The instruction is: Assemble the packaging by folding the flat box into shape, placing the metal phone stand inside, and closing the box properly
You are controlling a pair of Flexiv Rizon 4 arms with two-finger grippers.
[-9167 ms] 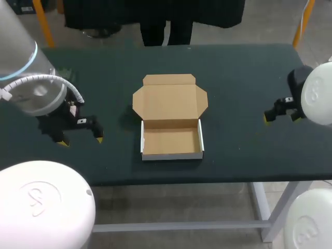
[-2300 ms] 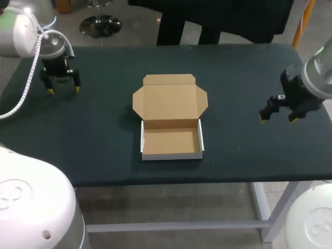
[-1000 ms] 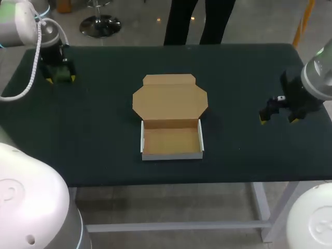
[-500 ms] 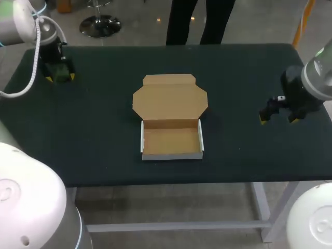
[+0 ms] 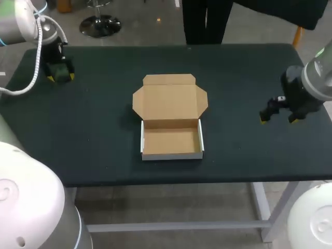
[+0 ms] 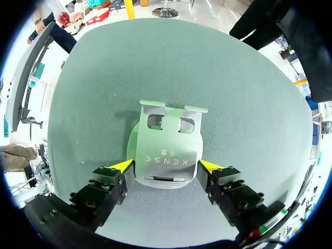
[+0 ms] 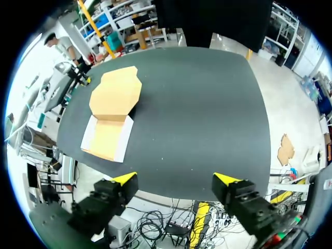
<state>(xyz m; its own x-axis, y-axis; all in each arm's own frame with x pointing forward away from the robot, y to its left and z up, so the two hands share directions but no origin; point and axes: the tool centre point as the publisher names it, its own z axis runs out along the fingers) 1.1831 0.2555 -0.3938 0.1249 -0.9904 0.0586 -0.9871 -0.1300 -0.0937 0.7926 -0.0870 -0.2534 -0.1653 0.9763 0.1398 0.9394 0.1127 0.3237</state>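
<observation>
— How much room is there around the box (image 5: 171, 122)?

— Quite much. It stands near the middle of the table (image 5: 249, 67), and the dark surface is bare on every side of it. Its lid (image 5: 170, 98) lies flat and open on the far side, and its front wall is near the table's front edge.

— How many things do you count?

— One box, one metal phone stand (image 6: 166, 145) and two grippers. The stand is well apart from the box, to the far left of it, near the table's far left corner.

— And the grippers?

— The left gripper (image 6: 166, 167) is down at the stand, and both yellow tips lie against its two side edges. The right gripper (image 5: 280, 116) hangs well to the right of the box, near the table's right edge. Its fingers are spread wide and hold nothing.

— Any writing?

— One line of pale letters runs across the stand's plate, below two cut-outs (image 6: 170, 122).
</observation>
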